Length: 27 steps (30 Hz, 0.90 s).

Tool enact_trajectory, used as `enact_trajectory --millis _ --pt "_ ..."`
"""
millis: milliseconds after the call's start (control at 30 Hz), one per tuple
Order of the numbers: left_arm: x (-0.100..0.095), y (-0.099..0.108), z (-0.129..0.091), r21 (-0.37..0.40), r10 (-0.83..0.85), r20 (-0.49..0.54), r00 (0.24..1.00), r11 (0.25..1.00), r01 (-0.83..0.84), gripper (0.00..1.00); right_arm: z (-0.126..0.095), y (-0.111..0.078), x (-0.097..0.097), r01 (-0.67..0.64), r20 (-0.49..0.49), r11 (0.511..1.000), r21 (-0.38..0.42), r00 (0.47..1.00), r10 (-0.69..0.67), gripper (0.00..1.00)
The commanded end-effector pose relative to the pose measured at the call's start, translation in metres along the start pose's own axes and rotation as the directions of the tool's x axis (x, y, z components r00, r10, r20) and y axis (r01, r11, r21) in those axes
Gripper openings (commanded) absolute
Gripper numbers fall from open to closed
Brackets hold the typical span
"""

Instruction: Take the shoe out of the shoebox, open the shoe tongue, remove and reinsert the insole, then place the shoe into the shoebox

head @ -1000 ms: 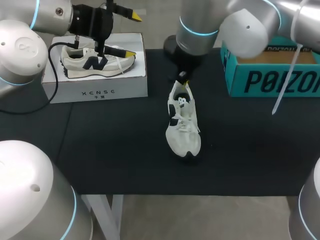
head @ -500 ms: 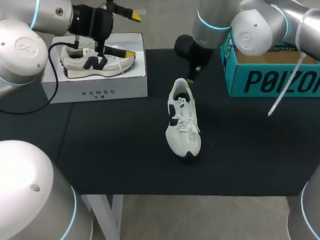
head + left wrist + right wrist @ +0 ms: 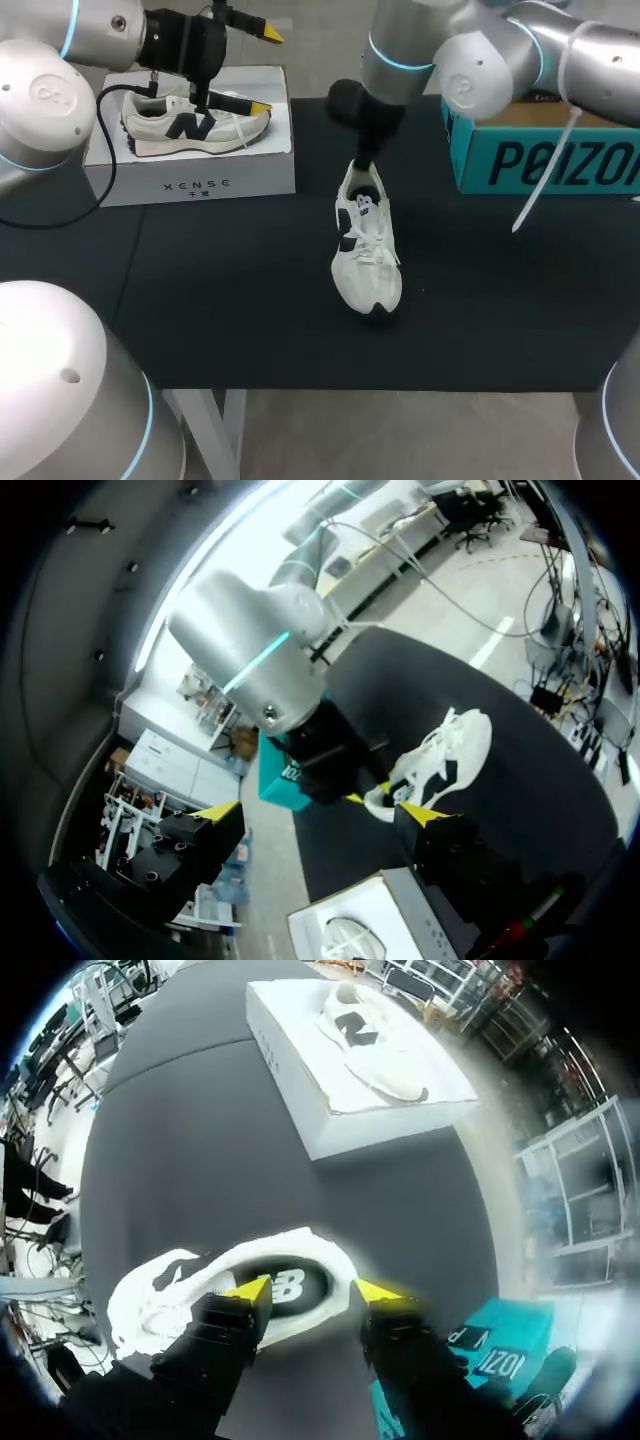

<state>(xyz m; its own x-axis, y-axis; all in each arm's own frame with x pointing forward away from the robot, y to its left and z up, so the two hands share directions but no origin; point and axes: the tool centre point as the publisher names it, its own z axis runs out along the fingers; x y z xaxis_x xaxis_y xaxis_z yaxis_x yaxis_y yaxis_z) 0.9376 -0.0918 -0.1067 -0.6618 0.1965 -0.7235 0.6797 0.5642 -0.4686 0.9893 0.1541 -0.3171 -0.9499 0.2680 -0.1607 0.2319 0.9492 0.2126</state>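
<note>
A white shoe (image 3: 366,245) with dark accents lies on the black table mat, toe toward the front edge. My right gripper (image 3: 366,163) hangs just over its heel. In the right wrist view this gripper (image 3: 312,1291) is open, with the heel opening and the dark insole (image 3: 285,1287) below and between its yellow tips. The teal shoebox (image 3: 545,155) stands at the right rear, behind my right arm. My left gripper (image 3: 264,70) is wide open, high over a white box; the left wrist view shows its tips apart (image 3: 315,815) with nothing between them.
A white box (image 3: 190,170) stands at the left rear with a second white shoe (image 3: 195,122) on top, under my left gripper. The black mat (image 3: 230,290) covers the table to its front edge.
My right gripper's fingers have spread apart over the shoe's heel, after the wrist swung a little right and back. The shoe and my left arm have not moved.
</note>
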Motion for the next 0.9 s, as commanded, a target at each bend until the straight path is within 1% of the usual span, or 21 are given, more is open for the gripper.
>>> enact_trajectory --millis 33,67,100,233,367,400,467,533,600,633,667,733,767,867,900 --pt "-0.001 0.0 0.0 -0.003 0.001 -0.003 1.0 1.0 -0.001 1.0 0.007 0.001 -0.007 0.075 -0.029 0.997 -0.006 0.997 -0.076 0.53" --pt "-0.001 0.0 0.0 -0.003 0.001 -0.003 1.0 1.0 -0.001 1.0 0.009 0.001 -0.008 0.092 -0.037 0.996 -0.001 0.995 -0.092 0.61" --pt "-0.001 0.0 0.0 -0.003 0.001 -0.003 1.0 1.0 -0.001 1.0 0.011 0.001 -0.01 0.102 -0.033 0.995 0.01 0.994 -0.101 0.62" --pt "-0.001 0.0 0.0 -0.003 0.001 -0.003 1.0 1.0 -0.001 1.0 0.012 0.002 -0.019 0.115 -0.019 0.993 0.031 0.993 -0.115 0.61" --pt "-0.001 0.0 0.0 -0.003 0.001 -0.003 1.0 1.0 -0.001 1.0 0.008 0.0 -0.027 0.103 -0.006 0.994 0.024 0.995 -0.103 0.6" --pt "-0.001 0.0 0.0 -0.003 0.001 -0.003 1.0 1.0 -0.001 1.0 0.01 -0.001 -0.028 0.103 -0.006 0.994 0.024 0.995 -0.103 0.62" --pt "-0.001 0.0 0.0 -0.003 0.001 -0.003 1.0 1.0 -0.001 1.0 0.016 -0.001 -0.028 0.12 -0.01 0.992 0.034 0.993 -0.12 0.64" --pt "-0.001 0.0 0.0 -0.003 0.001 -0.003 1.0 1.0 -0.001 1.0 0.023 -0.002 -0.026 0.138 -0.016 0.99 0.04 0.99 -0.137 0.62" --pt "-0.001 0.0 0.0 -0.003 0.001 -0.003 1.0 1.0 -0.001 1.0 0.03 -0.002 -0.024 0.162 -0.009 0.985 0.062 0.987 -0.162 0.67" --pt "-0.001 0.0 0.0 -0.003 0.001 -0.003 1.0 1.0 -0.001 1.0 0.034 -0.001 -0.024 0.162 -0.012 0.985 0.066 0.987 -0.161 0.75" --pt "-0.001 0.0 0.0 -0.003 0.001 -0.003 1.0 1.0 -0.001 1.0 0.037 -0.001 -0.024 0.17 -0.013 0.983 0.075 0.985 -0.169 0.76" --pt "-0.001 0.0 0.0 -0.003 0.001 -0.003 1.0 1.0 -0.001 1.0 0.043 0.0 -0.024 0.185 -0.004 0.978 0.094 0.983 -0.185 0.75" --pt "-0.001 0.0 0.0 -0.003 0.001 -0.003 1.0 1.0 -0.001 1.0 0.046 0.0 -0.024 0.185 -0.005 0.978 0.093 0.983 -0.185 0.76" --pt "-0.001 0.0 0.0 -0.003 0.001 -0.003 1.0 1.0 -0.001 1.0 0.054 0.001 -0.025 0.192 0.003 0.976 0.105 0.981 -0.193 0.73" --pt "-0.001 0.0 0.0 -0.003 0.001 -0.003 1.0 1.0 -0.001 1.0 0.057 0.001 -0.026 0.191 0.005 0.975 0.109 0.981 -0.193 0.75"
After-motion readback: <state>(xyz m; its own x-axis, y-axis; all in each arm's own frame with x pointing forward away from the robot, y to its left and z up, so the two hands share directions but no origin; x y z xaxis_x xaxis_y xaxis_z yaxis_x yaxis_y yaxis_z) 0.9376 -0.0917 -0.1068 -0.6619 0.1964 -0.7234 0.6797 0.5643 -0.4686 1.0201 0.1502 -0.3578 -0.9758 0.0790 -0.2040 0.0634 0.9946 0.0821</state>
